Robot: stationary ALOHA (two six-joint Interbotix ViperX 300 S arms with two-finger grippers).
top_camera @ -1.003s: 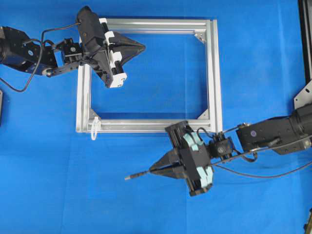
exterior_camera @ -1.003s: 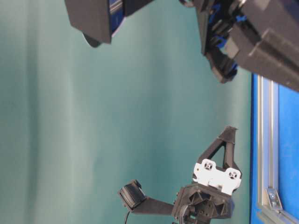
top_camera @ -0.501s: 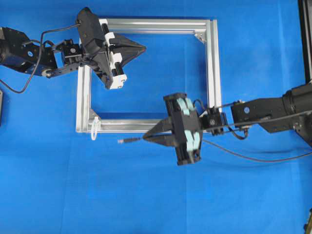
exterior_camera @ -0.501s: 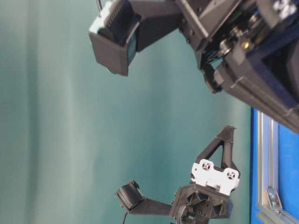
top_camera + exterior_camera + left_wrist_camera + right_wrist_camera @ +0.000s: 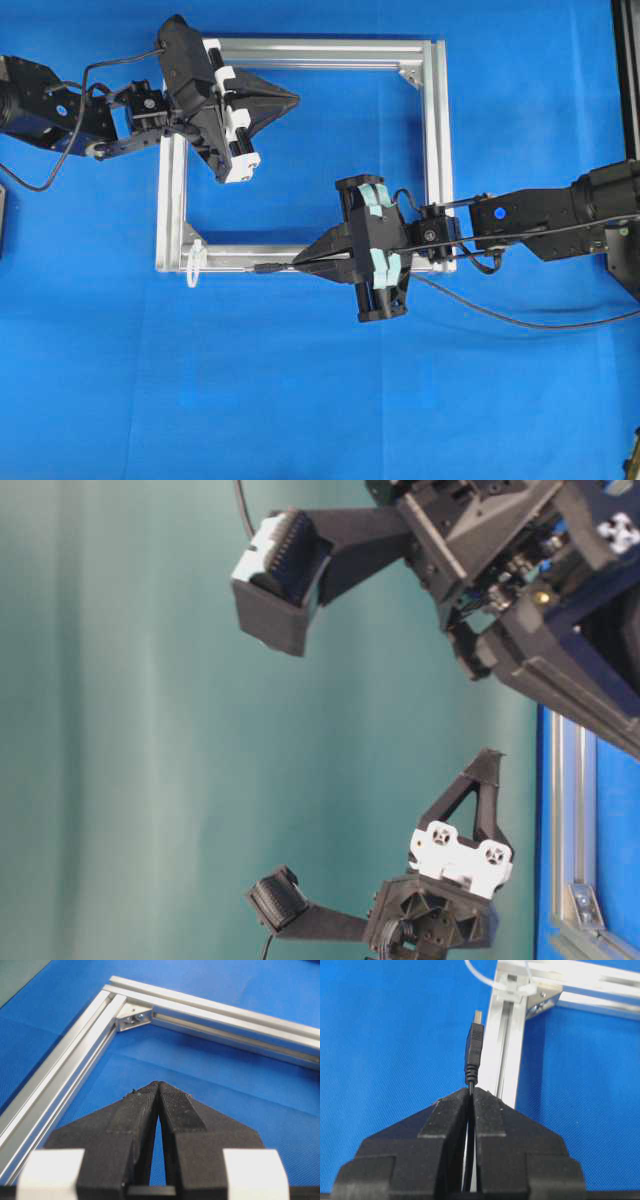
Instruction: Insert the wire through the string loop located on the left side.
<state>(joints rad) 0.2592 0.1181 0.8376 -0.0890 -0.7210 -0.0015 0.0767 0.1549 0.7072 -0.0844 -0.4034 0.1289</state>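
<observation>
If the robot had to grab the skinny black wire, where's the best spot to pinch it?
Probably right behind the plug, where the wire turns thin, coming from the cable end. The plug then sticks out straight, aimed at the string loop. The right gripper already pinches it there.

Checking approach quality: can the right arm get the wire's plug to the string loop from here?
Probably yes. The right gripper, shut on the wire, points the plug along the frame rail toward the string loop, with nothing between them. The left gripper sits well away.
</observation>
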